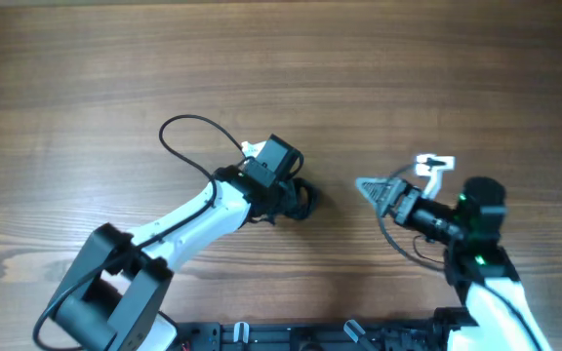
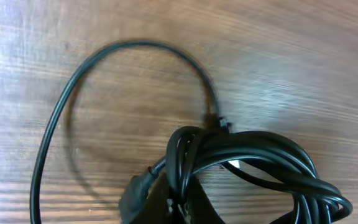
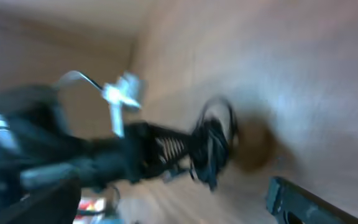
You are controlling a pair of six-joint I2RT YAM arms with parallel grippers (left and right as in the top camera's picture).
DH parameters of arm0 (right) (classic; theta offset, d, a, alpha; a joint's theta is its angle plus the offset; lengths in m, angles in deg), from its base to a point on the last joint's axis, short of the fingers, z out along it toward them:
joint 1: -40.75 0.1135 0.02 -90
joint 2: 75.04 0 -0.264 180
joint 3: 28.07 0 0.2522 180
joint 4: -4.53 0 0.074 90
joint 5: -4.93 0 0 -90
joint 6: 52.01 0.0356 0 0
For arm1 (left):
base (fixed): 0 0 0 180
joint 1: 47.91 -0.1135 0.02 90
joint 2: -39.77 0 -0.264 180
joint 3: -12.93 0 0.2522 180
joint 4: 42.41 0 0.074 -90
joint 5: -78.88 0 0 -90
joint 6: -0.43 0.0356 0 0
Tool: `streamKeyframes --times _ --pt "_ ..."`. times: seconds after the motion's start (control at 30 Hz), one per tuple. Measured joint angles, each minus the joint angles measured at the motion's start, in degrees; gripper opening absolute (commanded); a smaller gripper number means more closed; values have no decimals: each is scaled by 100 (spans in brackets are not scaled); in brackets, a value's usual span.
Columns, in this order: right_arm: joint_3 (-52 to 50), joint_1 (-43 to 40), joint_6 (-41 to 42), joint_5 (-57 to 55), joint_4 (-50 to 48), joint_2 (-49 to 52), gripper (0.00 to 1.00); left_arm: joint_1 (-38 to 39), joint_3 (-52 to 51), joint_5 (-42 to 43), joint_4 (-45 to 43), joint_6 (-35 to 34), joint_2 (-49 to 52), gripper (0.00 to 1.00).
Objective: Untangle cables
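Observation:
The cables lie at mid-table as a small black bundle (image 1: pixel 302 200), seen close in the left wrist view as several strands coiled together (image 2: pixel 260 162). One thin strand leaves the bundle and arcs in a wide loop (image 1: pixel 185 125) (image 2: pixel 104 59) above the wood. My left gripper (image 1: pixel 285 203) (image 2: pixel 182 208) is shut on strands at the bundle's edge. My right gripper (image 1: pixel 371 187) is to the right of the bundle, apart from it, with its jaws open and nothing between them. The right wrist view is motion-blurred, showing one finger (image 3: pixel 297 202) and the bundle (image 3: pixel 213 146) ahead.
Bare wooden tabletop (image 1: pixel 408 78) stretches all around. The arms' black base frame (image 1: pixel 310 336) runs along the near edge. A thicker black lead of the right arm (image 1: pixel 398 244) curves beside its wrist.

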Motion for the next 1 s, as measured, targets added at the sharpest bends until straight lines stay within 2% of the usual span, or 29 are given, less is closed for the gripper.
streamKeyframes --times 0.07,0.2,0.23,0.3,0.33,0.43,0.47,0.53,0.6,0.63,0.67,0.73,0.8,0.93,0.97,1.0 --pt "4 352 107 214 -708 732 82 0 -7 -87 9 262 -378 4" --pt "17 1397 739 162 -3077 1961 71 0 -7 -321 11 544 -1233 4" --pt "35 1624 883 4 -3469 2133 63 0 -7 -345 37 581 -1314 4" --pt "42 2039 1147 -459 -3906 2420 39 0 -7 -369 122 616 -1392 4" --pt "42 2194 1276 -654 -3995 2503 30 0 -7 -387 173 634 -1449 4" --pt "31 2435 1561 -1145 -4352 2575 18 -2 -7 -413 247 651 -1587 4" --pt "31 2483 1663 -1292 -4492 2577 5 -7 -7 -431 249 649 -1644 4" --pt "31 2485 1703 -1388 -4505 2577 5 -7 -7 -428 249 651 -1685 4" --pt "31 2485 1709 -1449 -4505 2577 5 -20 -7 -431 243 791 -1685 15" --pt "31 2485 1707 -1453 -4485 2577 4 -35 -7 -448 243 970 -1690 29" --pt "31 2485 1648 -1456 -4446 2577 5 -72 -7 -468 247 1154 -1718 55" --pt "31 2485 1521 -1473 -4356 2577 4 -267 -7 -525 247 1388 -1961 61" --pt "31 2485 1346 -1469 -4378 2577 5 -595 2 -568 136 1488 -2406 72" --pt "31 2485 514 -1043 -4739 2583 4 -1309 107 -549 -59 1698 -3329 72" --pt "31 2485 299 -826 -4850 2583 4 -1388 109 -400 -46 1836 -3373 74" --pt "31 2485 107 -603 -4944 2583 4 -1475 109 -131 9 2022 -3366 80"
